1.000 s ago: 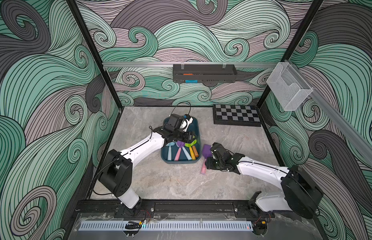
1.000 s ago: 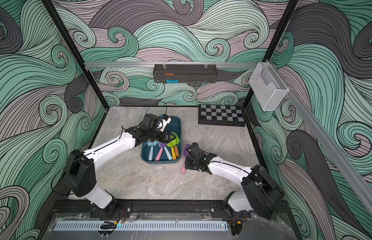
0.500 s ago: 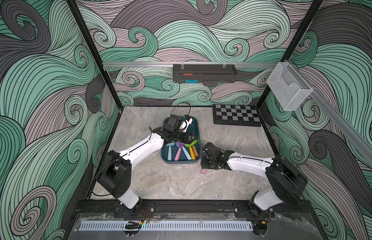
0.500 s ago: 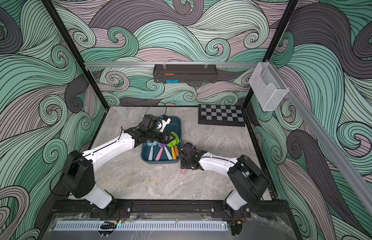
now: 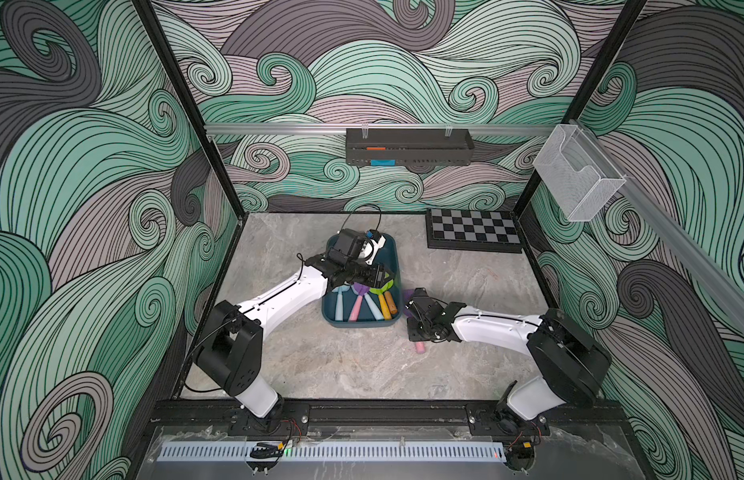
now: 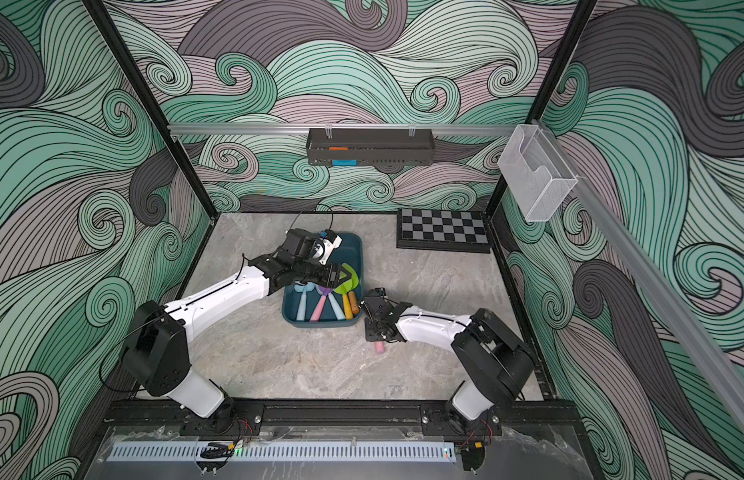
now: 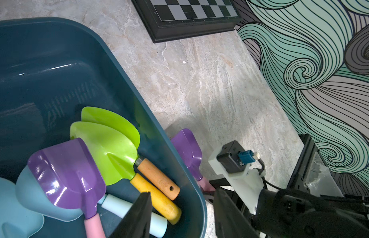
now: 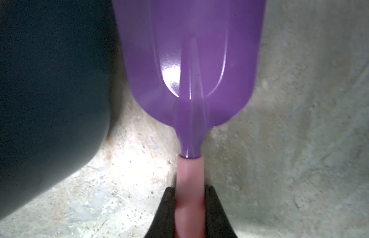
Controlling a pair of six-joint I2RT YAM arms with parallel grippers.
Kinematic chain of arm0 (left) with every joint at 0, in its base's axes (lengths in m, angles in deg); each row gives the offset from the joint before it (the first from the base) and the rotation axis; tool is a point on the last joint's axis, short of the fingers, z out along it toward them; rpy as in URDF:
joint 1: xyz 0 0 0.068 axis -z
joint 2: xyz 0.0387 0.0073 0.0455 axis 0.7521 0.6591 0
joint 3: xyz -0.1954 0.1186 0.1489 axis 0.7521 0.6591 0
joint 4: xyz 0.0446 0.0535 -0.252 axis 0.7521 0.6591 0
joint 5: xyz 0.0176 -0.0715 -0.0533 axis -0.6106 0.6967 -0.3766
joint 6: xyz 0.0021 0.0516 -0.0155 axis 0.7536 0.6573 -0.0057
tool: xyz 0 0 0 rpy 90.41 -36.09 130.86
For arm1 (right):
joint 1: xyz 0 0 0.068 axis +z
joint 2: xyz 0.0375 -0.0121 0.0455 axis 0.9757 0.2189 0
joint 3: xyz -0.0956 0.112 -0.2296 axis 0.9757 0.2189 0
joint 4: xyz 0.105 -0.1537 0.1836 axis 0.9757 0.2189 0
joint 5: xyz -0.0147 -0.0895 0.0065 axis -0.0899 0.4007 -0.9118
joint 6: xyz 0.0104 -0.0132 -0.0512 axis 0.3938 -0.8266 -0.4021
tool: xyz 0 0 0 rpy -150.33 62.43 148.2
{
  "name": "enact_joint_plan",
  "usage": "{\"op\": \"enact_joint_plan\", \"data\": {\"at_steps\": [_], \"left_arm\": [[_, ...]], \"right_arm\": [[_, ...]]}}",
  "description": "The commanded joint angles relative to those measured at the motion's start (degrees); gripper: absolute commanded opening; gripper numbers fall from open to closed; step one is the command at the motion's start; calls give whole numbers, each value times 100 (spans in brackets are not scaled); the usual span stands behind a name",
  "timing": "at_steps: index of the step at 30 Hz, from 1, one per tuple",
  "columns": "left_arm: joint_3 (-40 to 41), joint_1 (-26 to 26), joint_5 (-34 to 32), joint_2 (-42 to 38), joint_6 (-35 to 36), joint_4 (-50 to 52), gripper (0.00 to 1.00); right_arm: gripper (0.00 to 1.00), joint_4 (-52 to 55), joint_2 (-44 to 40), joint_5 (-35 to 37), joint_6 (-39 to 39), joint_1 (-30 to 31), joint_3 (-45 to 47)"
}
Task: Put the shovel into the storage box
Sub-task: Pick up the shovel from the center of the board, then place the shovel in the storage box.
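Where the shovel lies: on the table, outside the box, just beside the wall that faces the table's right edge.
Right claw: low at the table, closed tight on the shovel's pink handle.
Left claw: above the box's rim, jaws partly apart, holding nothing.
Box: mid-table, with several other shovels inside.

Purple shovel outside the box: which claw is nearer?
Right. The right claw grips the shovel by its pink handle; the left claw hangs open above the rim of the box.
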Motion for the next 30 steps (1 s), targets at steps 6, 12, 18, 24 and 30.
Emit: {"op": "enact_joint_plan", "data": {"at_steps": [6,12,18,24,30], "left_arm": [[-16,-18,650,-16,-189,-384,52],[-17,-10,1087,205,-488,-767,52],[-98,32,1255,402,-705,-1009,52],[-173,77,1269,584,-789,-1108,52],[-218,109,1331,701,-879,-1242,48]], "right_arm": [[0,897,-884,576,-464,20,-34],[0,1293,-1415,770,-812,12,-544],[0,1326,-1525,532,-969,51,-1032],[0,1243,-1548,400,-993,181,-1239],[0,1028,-1498,238,-952,324,-1250]]}}
